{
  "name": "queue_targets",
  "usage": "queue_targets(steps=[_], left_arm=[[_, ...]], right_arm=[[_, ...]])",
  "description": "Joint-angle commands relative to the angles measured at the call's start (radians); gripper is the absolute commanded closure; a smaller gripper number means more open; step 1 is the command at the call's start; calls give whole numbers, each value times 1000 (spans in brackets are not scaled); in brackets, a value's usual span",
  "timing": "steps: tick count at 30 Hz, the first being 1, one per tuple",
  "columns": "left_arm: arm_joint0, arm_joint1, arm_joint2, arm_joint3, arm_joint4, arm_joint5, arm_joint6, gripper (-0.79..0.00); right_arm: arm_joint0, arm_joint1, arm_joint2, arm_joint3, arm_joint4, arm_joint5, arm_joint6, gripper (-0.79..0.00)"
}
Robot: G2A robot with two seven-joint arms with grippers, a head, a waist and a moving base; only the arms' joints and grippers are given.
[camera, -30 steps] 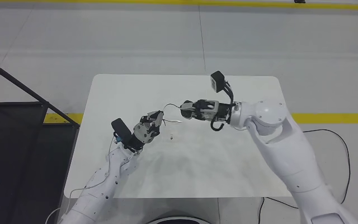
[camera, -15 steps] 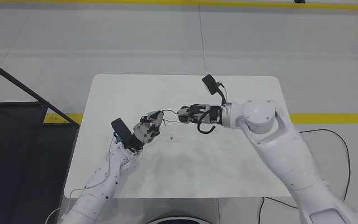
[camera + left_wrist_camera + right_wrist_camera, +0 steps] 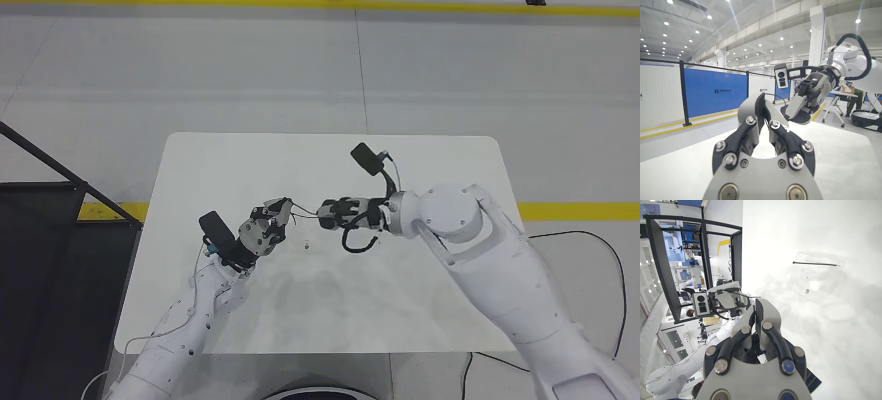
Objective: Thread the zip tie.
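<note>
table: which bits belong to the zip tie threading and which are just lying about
Job: zip tie, held between left gripper and right gripper, both shut on it.
Lying about: second zip tie flat on the table, small speck near it.

**Arms meet tip to tip**

Both arms stretch inward; the left gripper (image 3: 763, 101) tilts upward, fingers pinched on the zip tie (image 3: 753, 297); the right gripper (image 3: 323, 212) slants downward facing it, fingers pressed together, tips just beside the left's.
</note>
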Motion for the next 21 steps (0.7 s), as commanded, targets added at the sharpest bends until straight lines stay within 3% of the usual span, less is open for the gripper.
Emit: queue_targets(steps=[1, 10, 21], left_arm=[[0, 0, 0, 0, 0, 0, 0, 0], [0, 0, 0, 0, 0, 0, 0, 0], [0, 0, 0, 0, 0, 0, 0, 0]], right_arm=[[0, 0, -3, -3, -9, 5, -1, 0], [5, -4, -18, -7, -56, 30, -3, 0], [-25, -1, 44, -8, 27, -28, 0, 0]])
